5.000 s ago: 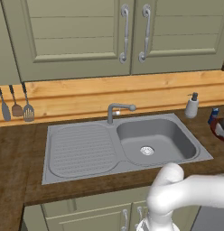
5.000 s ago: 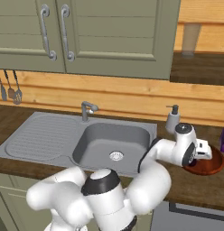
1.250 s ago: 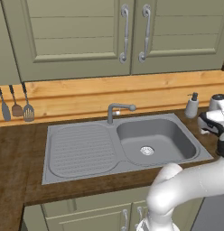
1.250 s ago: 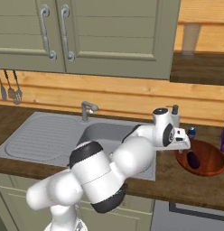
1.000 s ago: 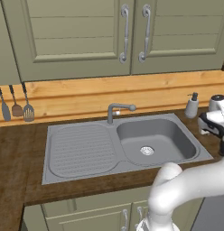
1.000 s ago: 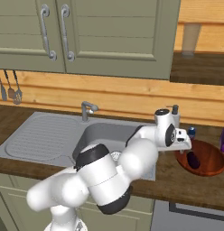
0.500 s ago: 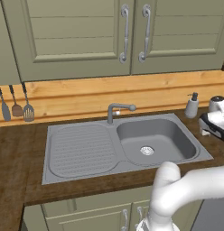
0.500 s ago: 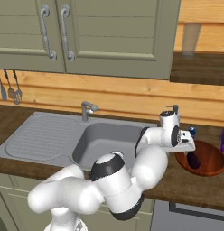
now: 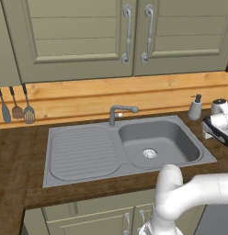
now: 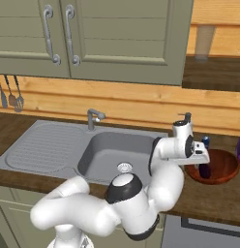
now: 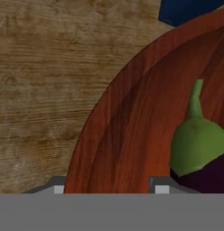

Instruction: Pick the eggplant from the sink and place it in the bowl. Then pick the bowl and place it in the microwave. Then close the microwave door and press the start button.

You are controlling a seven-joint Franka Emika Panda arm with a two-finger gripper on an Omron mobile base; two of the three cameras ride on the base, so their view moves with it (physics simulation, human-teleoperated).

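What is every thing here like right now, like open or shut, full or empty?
eggplant: lying inside the bowl.
bowl: on the wooden counter, holding the eggplant.
sink: basin empty, no water.
faucet: off.
cabinet doors: shut.
soap dispenser: standing upright.
gripper: jaws apart, one tip on each side of the bowl's rim.

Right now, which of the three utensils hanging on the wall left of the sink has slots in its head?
The rightmost one, the slotted spatula, nearest the sink. The two utensils to its left have solid heads; the middle one is brownish.
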